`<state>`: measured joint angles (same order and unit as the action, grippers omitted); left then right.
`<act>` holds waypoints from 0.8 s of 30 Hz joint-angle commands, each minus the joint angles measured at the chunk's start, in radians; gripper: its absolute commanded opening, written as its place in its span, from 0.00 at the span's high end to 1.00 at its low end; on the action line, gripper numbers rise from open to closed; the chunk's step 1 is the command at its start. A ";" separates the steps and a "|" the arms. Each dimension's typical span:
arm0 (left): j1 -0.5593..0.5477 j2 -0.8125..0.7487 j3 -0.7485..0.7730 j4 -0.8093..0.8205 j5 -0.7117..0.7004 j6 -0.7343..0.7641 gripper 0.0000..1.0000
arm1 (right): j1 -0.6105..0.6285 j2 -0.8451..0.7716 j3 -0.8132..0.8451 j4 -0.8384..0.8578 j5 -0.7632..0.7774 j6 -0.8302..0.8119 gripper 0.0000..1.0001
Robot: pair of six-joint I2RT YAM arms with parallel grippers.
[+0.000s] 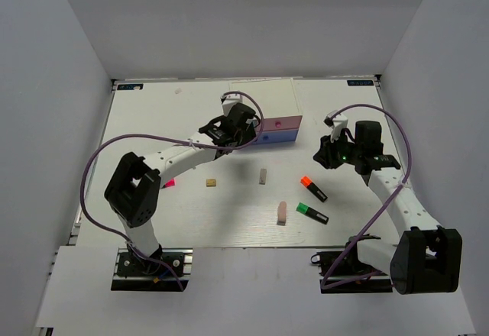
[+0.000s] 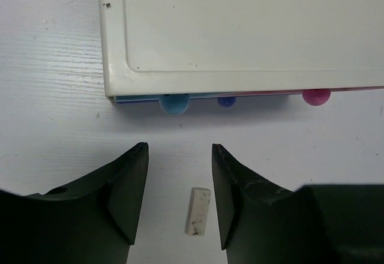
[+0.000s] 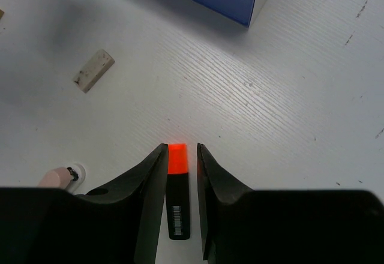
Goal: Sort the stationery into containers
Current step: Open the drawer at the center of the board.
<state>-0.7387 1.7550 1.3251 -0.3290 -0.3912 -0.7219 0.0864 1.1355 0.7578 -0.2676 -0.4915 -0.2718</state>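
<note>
The white-topped drawer box (image 1: 263, 99) stands at the back middle, and its front (image 1: 279, 131) shows pink and blue. My left gripper (image 1: 243, 126) hovers open at its front. In the left wrist view the gripper (image 2: 179, 150) faces the box top (image 2: 252, 30) with its light blue knob (image 2: 174, 103), periwinkle knob (image 2: 226, 101) and pink knob (image 2: 315, 96). A pale eraser block (image 2: 198, 211) lies on the table between the fingers, untouched. My right gripper (image 1: 327, 155) is narrowly open above the orange-red highlighter (image 1: 313, 189). In the right wrist view the highlighter (image 3: 178, 186) lies between the fingers of the gripper (image 3: 181, 148).
The green highlighter (image 1: 312, 213), pinkish eraser (image 1: 282, 212), grey eraser (image 1: 263, 176) and tan eraser (image 1: 211, 183) lie on the white table. The pink highlighter (image 1: 168, 184) peeks out beside the left arm. Grey walls enclose three sides of the table.
</note>
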 commanded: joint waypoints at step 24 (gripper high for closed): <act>0.001 0.069 0.034 0.166 -0.183 0.035 0.46 | -0.001 -0.019 -0.025 0.051 0.016 -0.004 0.66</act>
<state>-0.7387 1.8278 1.3273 -0.1970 -0.5308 -0.6991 0.0860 1.1324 0.7368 -0.2516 -0.4740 -0.2714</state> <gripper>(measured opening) 0.534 0.340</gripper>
